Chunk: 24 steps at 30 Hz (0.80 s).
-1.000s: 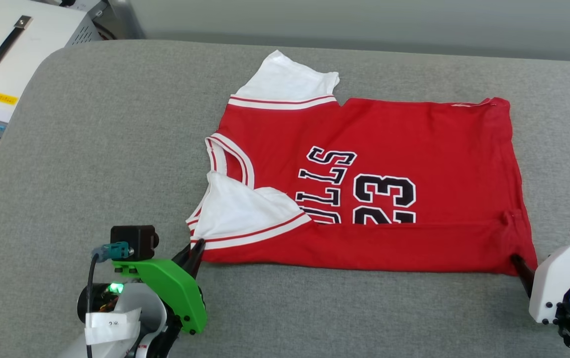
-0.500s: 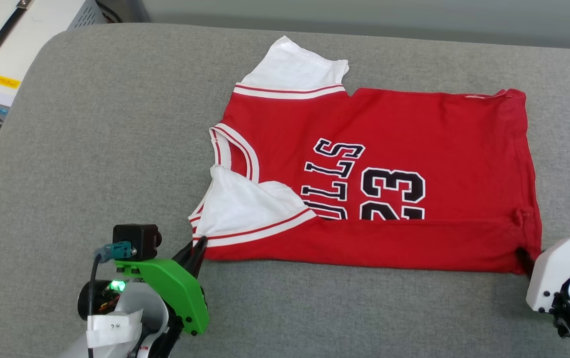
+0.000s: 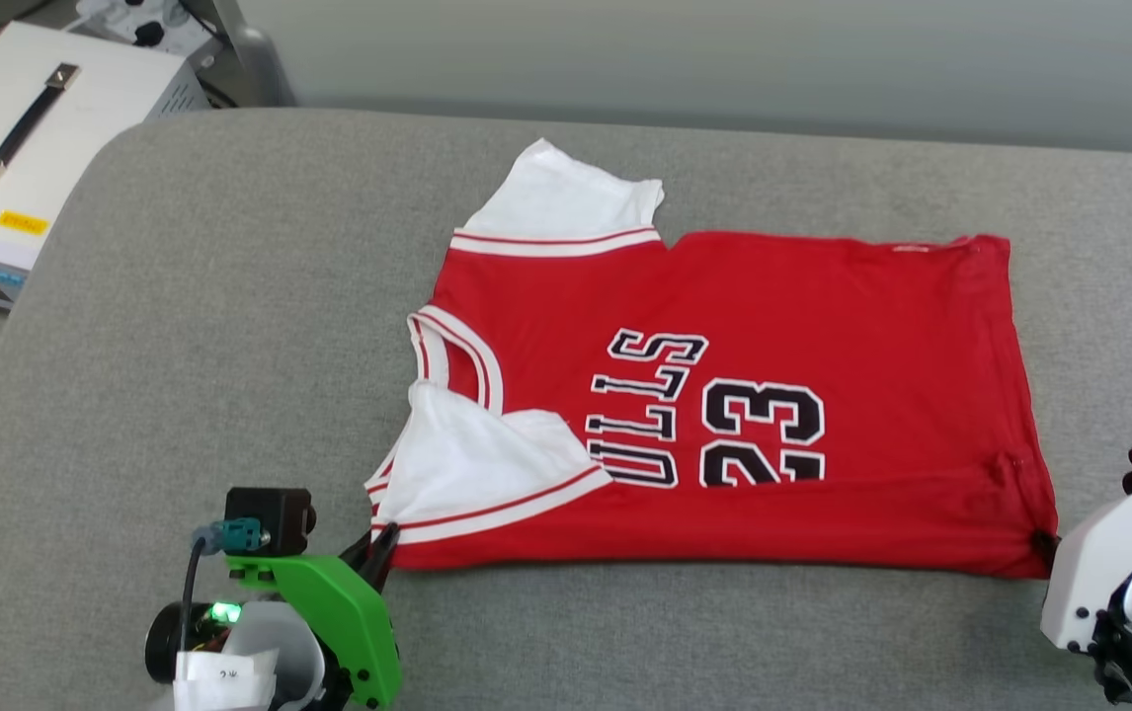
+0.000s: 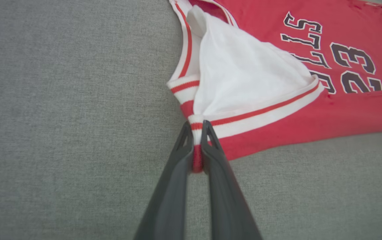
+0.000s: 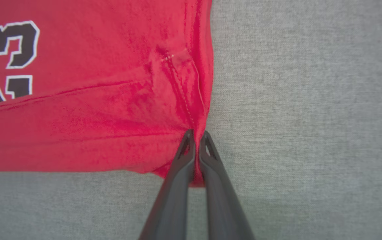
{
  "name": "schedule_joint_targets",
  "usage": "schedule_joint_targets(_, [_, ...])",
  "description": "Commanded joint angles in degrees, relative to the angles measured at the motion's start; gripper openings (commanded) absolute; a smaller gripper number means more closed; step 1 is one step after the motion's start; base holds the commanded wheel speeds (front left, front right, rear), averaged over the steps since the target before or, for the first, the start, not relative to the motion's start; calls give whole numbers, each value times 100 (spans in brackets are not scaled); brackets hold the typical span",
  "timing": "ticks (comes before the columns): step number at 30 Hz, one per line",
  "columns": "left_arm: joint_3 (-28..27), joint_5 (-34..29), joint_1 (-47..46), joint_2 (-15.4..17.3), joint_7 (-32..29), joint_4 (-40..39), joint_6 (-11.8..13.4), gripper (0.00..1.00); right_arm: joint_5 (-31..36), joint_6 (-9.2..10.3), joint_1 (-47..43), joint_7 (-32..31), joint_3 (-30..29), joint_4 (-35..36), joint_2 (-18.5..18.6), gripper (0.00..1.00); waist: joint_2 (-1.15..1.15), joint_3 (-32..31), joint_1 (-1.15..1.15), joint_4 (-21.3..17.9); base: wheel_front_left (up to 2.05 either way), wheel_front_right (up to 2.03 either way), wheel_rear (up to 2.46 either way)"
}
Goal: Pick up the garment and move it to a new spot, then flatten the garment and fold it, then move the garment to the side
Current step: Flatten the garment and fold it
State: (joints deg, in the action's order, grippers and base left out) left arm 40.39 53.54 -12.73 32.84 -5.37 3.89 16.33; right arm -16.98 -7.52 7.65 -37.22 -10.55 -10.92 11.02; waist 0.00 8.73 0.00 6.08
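Note:
The garment (image 3: 724,395), a red jersey with white sleeves and black "23" lettering, lies flat on the grey padded surface (image 3: 230,326), its near edge folded up over the lettering. My left gripper (image 3: 380,546) is shut on the striped trim at the near left corner, by the folded-over white sleeve (image 4: 244,76); the left wrist view shows the garment (image 4: 311,113) with that trim pinched where the left gripper (image 4: 196,131) closes. At the near right hem corner my right gripper (image 3: 1048,546) is shut too, and the right wrist view has the garment (image 5: 111,116) running into the right gripper (image 5: 196,136).
A white equipment case (image 3: 23,158) with a black handle stands off the surface at the far left. Grey padding (image 3: 625,642) stretches along the near edge between my arms, and also to the left of the jersey.
My right gripper has closed on the jersey's near right hem corner. The head camera has shifted, so the whole scene sits lower in the picture. The left gripper keeps its hold.

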Motion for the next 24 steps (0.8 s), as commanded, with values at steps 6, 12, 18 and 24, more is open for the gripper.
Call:
schedule_joint_targets(6, [52, 172, 360, 133, -91, 5, 30, 0, -175, 3, -523, -263, -90, 473, 154, 0, 0, -469, 0, -110, 0, 0, 0])
schedule_joint_targets(12, [168, 301, 741, 251, -271, -127, 100, 0, -203, 3, -1148, -628, -297, 991, 133, 0, 0, -607, 0, -131, 0, 0, 0])
schedule_joint_targets(18, [258, 351, 882, 204, -288, -58, 59, 0, -146, 3, -1626, -914, -479, 1297, -55, 0, 0, -610, 0, -157, 0, 0, 0])
schedule_joint_targets(24, [351, 339, 799, 67, -308, 192, -31, 45, -115, 3, -1653, -849, -435, 1166, -165, 0, 0, -611, 0, -200, 0, 0, 0])
